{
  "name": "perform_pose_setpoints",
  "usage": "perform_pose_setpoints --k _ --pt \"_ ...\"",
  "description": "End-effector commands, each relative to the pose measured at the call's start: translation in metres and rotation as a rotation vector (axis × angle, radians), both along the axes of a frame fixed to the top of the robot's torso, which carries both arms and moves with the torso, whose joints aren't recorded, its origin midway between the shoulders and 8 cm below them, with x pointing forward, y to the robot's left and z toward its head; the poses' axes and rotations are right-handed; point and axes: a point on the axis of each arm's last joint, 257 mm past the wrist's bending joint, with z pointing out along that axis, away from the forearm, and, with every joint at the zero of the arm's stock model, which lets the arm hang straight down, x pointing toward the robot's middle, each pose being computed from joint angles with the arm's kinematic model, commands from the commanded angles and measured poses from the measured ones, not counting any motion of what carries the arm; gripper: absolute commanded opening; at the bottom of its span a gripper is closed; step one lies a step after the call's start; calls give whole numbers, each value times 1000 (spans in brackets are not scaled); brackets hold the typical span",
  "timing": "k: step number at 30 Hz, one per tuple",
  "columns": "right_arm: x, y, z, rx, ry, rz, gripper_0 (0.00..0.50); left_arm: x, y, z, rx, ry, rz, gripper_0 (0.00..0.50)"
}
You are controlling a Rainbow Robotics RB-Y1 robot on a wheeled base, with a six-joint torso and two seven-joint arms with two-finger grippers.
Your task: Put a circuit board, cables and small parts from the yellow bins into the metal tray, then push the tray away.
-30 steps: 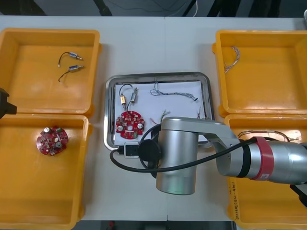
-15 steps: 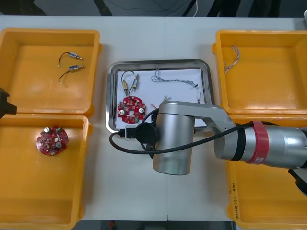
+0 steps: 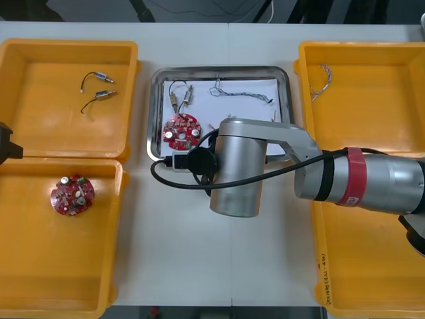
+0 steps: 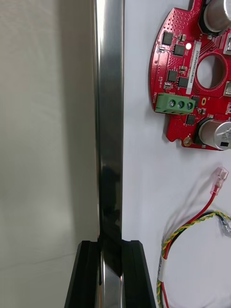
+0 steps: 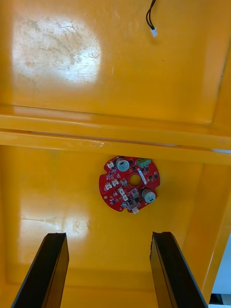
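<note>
The metal tray [image 3: 154,113], white inside, lies between the yellow bins. It holds a round red circuit board [image 3: 182,130], small metal parts [image 3: 180,101] and a twisted blue and white cable [image 3: 242,95]. My right arm [image 3: 239,173] covers the tray's near edge. In the right wrist view my right gripper [image 4: 110,269] is shut on the tray's shiny rim [image 4: 109,120], with the board [image 4: 192,82] and a red and yellow cable [image 4: 192,226] just inside. My left gripper [image 5: 110,269] hangs open over the near left bin, above another board [image 5: 130,184].
The far left bin [image 3: 40,113] holds small metal parts [image 3: 99,86] with black leads. The near left bin [image 3: 99,266] holds a red board [image 3: 72,195]. A thin cable [image 3: 322,80] lies in the far right bin. Bare table stretches beyond the tray's far rim.
My right arm has moved toward the far edge and the tray has slid away with it. The left arm has stayed still.
</note>
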Motion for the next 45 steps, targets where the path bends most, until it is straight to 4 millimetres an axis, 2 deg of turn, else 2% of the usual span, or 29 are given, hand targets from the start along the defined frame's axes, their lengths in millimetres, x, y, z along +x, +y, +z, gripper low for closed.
perform_pose_setpoints --k 1,16,28,35,45 --pt "29 5 35 42 -86 -14 16 -6 12 9 93 -11 -84 500" --pt "72 10 67 77 -166 -12 15 -6 12 9 93 -11 -84 500" --pt "104 14 83 131 -222 12 16 -6 12 9 93 -11 -84 500" --pt "115 13 90 140 -253 20 15 -6 12 9 93 -11 -84 500" --pt "117 15 92 142 -257 29 25 -6 12 9 93 -11 -84 500"
